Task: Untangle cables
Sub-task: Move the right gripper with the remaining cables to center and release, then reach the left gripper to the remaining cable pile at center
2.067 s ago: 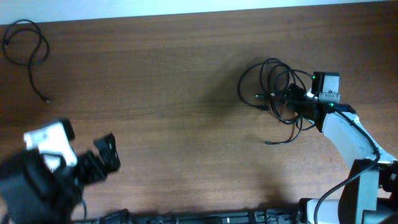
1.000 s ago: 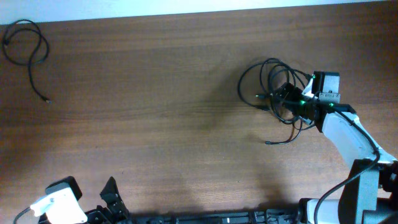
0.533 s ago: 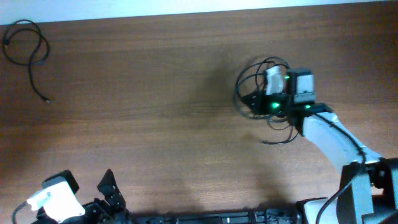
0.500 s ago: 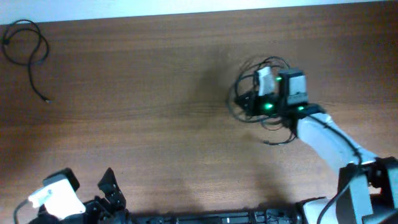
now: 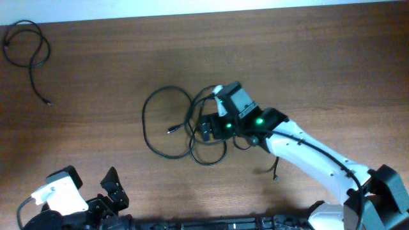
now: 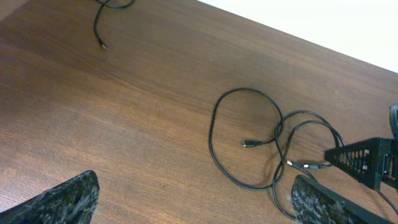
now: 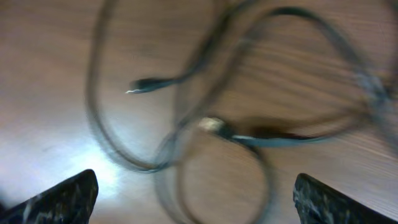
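Worktop [image 5: 96, 140], overhead view, left to right.

- Far-left back corner: one cable [image 5: 29, 54] lies alone in a loose loop, tail trailing toward the front, well apart from the rest.
- Front-left edge: left pincer [image 5: 114, 190] is held high, fingers spread wide, with nothing between them.
- Centre: the tangle [image 5: 190, 131] lies flat. Its left part is one large open loop with a plug [image 5: 171, 131] resting inside it. Smaller loops cross one another just to its right.
- Over those smaller loops: right pincer [image 5: 206, 126], reaching in from the right. Its wrist view is blurred but shows the fingers spread wide, cords lying on the wood beneath and none pinched.
- In front of the arm: a stray cord end [image 5: 276, 174] shows near the front.
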Robot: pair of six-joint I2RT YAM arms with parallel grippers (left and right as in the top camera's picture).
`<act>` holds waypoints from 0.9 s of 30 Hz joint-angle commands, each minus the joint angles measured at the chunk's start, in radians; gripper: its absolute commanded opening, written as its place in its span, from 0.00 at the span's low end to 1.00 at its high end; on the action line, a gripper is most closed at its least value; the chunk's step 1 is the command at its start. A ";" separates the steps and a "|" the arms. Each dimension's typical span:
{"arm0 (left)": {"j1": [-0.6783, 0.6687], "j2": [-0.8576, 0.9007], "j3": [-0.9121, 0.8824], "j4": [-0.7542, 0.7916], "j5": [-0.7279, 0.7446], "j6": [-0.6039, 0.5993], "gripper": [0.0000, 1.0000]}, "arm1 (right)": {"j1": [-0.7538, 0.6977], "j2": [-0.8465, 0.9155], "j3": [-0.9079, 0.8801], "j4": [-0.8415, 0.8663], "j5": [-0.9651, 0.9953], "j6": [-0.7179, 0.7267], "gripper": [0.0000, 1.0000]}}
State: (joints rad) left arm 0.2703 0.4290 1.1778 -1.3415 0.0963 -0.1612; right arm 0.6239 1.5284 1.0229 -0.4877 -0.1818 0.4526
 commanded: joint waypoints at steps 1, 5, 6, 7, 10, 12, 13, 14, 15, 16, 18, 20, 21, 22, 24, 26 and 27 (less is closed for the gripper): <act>-0.002 -0.002 -0.006 0.011 -0.004 -0.028 0.99 | -0.097 -0.002 0.002 -0.071 0.103 0.002 0.99; -0.002 -0.002 -0.056 0.040 0.109 -0.085 0.99 | -0.239 -0.010 0.004 -0.128 0.038 0.001 0.99; -0.002 0.000 -0.092 0.064 0.151 -0.085 0.99 | -0.293 -0.022 0.005 -0.135 0.024 0.001 0.99; -0.002 0.005 -0.115 0.084 0.164 -0.085 0.99 | -0.346 -0.037 0.005 -0.138 -0.005 0.001 0.99; -0.002 0.071 -0.135 0.145 0.225 -0.085 1.00 | -0.462 -0.056 0.005 -0.138 -0.178 0.001 0.99; -0.002 0.152 -0.135 0.180 0.243 -0.086 0.97 | -0.502 -0.056 0.004 -0.151 -0.211 0.001 0.99; -0.002 0.230 -0.135 0.198 0.267 -0.101 0.95 | -0.516 -0.056 0.004 -0.165 -0.211 0.001 0.99; -0.002 0.283 -0.135 0.208 0.295 -0.100 0.91 | -0.520 -0.056 0.004 -0.172 -0.208 0.001 0.99; -0.002 0.330 -0.135 0.213 0.319 -0.100 0.89 | -0.520 -0.056 0.004 -0.172 -0.207 0.001 0.99; -0.002 0.380 -0.135 0.216 0.330 -0.100 0.88 | -0.520 -0.056 0.004 -0.172 -0.206 0.000 0.99; -0.020 0.512 -0.135 0.242 0.386 -0.101 0.84 | -0.520 -0.056 0.004 -0.172 -0.200 0.000 0.99; -0.083 0.597 -0.135 0.295 0.397 -0.123 0.78 | -0.520 -0.056 0.004 -0.172 -0.200 0.001 0.99; -0.125 0.636 -0.135 0.330 0.397 -0.148 0.77 | -0.520 -0.056 0.004 -0.172 -0.200 0.001 0.99; -0.177 0.678 -0.135 0.377 0.388 -0.169 0.77 | -0.520 -0.056 0.004 -0.171 -0.200 0.001 0.99; -0.286 0.756 -0.135 0.451 0.298 -0.281 0.77 | -0.520 -0.056 0.004 -0.171 -0.200 0.001 0.99; -0.368 0.835 -0.135 0.503 0.275 -0.381 0.76 | -0.520 -0.056 0.004 -0.171 -0.200 0.001 0.99; -0.409 0.880 -0.135 0.536 0.281 -0.420 0.76 | -0.520 -0.056 0.004 -0.171 -0.200 0.001 0.99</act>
State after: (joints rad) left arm -0.0635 1.2293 1.0462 -0.8516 0.4095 -0.4397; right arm 0.1101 1.4887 1.0237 -0.6586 -0.3691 0.4530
